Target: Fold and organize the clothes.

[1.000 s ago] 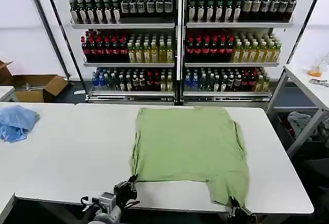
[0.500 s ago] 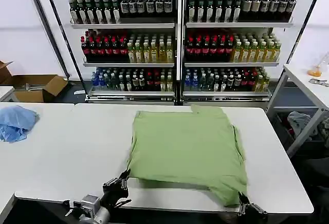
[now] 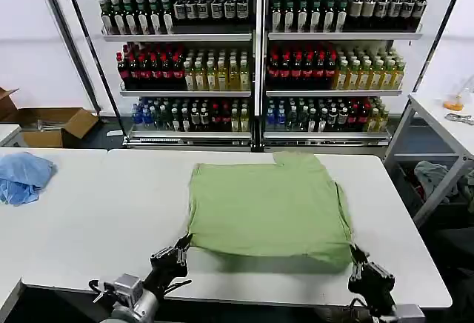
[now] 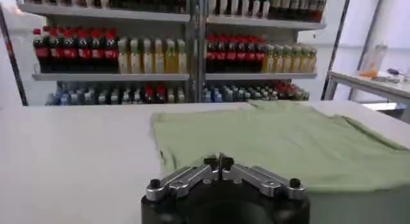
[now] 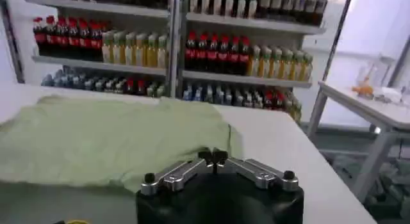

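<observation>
The clothes are one light green shirt (image 3: 270,204) spread on the white table (image 3: 89,219), also seen in the left wrist view (image 4: 275,139) and the right wrist view (image 5: 96,139). My left gripper (image 3: 184,241) is shut on the shirt's near left corner, its jaws (image 4: 218,160) closed tip to tip. At the near right corner my right gripper (image 3: 354,252) is likewise shut on the fabric (image 5: 212,157). The near hem hangs a little above the table, with a shadow beneath it. No printed graphic shows on the upper side.
A light blue cloth (image 3: 22,176) lies at the table's far left. Shelves of bottles (image 3: 255,56) stand behind the table. A cardboard box (image 3: 52,124) sits on the floor at left. To the right are a side table (image 3: 444,127) and a fabric heap (image 3: 437,177).
Both grippers have moved up and away from the table's front edge with the near hem. The part that lay near the edge at the right is now drawn up off the table.
</observation>
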Controlling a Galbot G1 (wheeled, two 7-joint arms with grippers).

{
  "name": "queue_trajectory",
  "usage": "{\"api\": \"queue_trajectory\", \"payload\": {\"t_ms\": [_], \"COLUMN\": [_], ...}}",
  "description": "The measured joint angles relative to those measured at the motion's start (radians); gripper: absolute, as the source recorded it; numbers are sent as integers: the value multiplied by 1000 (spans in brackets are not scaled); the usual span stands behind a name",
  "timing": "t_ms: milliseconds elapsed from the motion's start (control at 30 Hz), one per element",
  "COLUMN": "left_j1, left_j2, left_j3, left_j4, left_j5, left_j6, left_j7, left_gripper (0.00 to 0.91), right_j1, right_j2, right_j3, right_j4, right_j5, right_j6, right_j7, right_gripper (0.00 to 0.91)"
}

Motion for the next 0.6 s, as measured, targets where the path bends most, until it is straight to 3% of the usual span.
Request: {"api": "queue_trajectory", "payload": {"t_ms": [600], "left_j1": [-275], "left_j2": [-33], "left_j3": [110], "left_j4": [277], "left_j5": [44], "left_j6": [-23], "left_j7": [-47], "left_gripper": [40], "right_j1": [298], "right_j2": [-27], "right_j3": [-120], "right_j4": [-277], "right_j5": [-39], "right_j6": [13], "right_j7": [-12], "right_gripper": [0]}}
